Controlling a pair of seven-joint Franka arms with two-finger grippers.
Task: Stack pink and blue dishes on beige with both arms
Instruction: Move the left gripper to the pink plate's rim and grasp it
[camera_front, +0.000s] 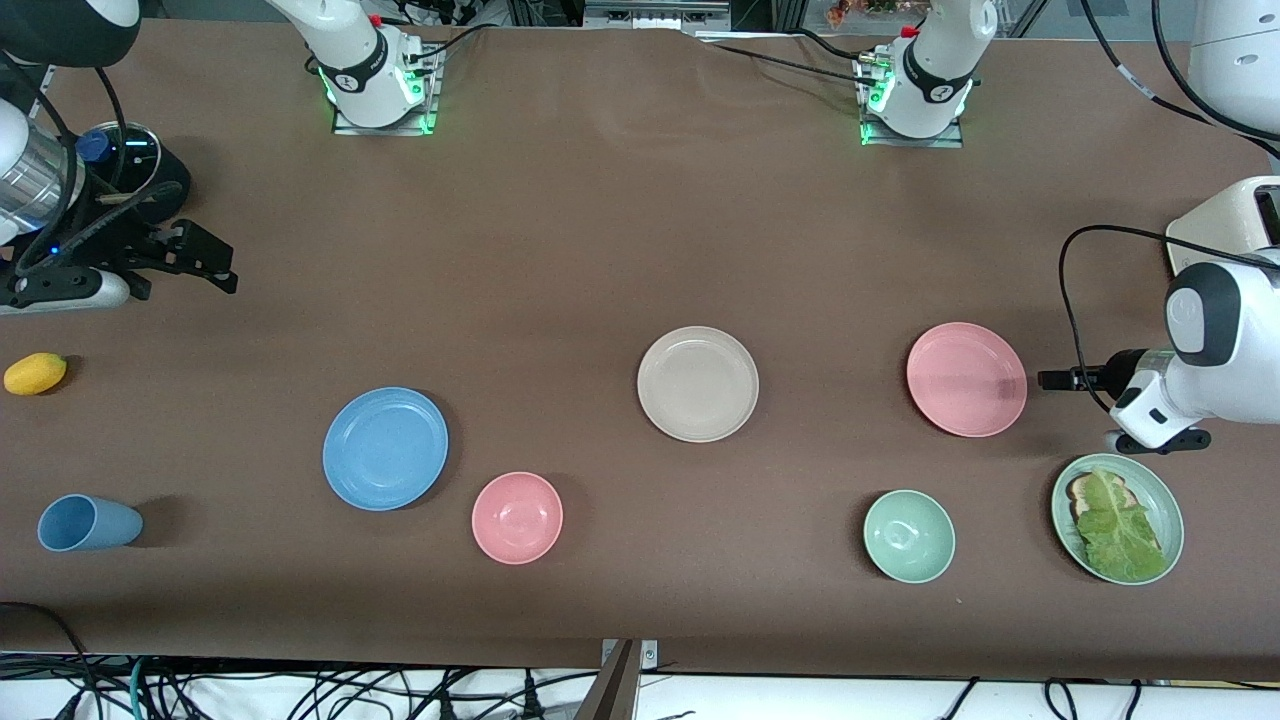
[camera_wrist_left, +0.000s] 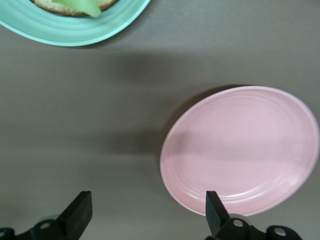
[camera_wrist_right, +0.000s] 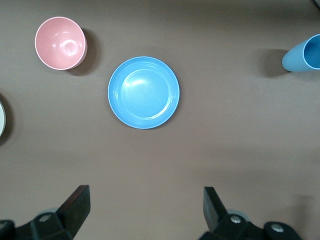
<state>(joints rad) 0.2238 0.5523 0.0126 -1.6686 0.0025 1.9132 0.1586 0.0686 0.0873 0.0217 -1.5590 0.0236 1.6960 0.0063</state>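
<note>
Figure: a brown surface (camera_front: 600, 230) carrying three like-sized plates, none yet stacked; the beige plate (camera_front: 698, 383) lies near the middle, the pink plate (camera_front: 966, 379) beside it toward the left arm's end, and the blue plate (camera_front: 385, 448) toward the right arm's end, somewhat nearer the front edge. The left pincer (camera_front: 1062, 379) hangs low just beside the pink plate's rim, jaws spread wide and holding nothing; its wrist view shows one finger (camera_wrist_left: 216, 210) over that rim and the other over bare surface. The right pincer (camera_front: 205, 268) waits near the edge at the right arm's end, well apart from the blue plate, jaws likewise wide and empty. Also present: a small pink bowl (camera_front: 517, 517) beside the blue plate, a green bowl (camera_front: 908, 535), a green plate with toast and lettuce (camera_front: 1117, 517) near the left pincer, a blue cup (camera_front: 88, 523), a lemon (camera_front: 35, 373) and a toaster (camera_front: 1235, 225). Judged step: grasping the pink plate by its rim; a sound grip likely needs one finger slipped under the shallow lip and one above, closed gently so the plate does not skid, then lifted level and carried clear of the food plate.
</note>
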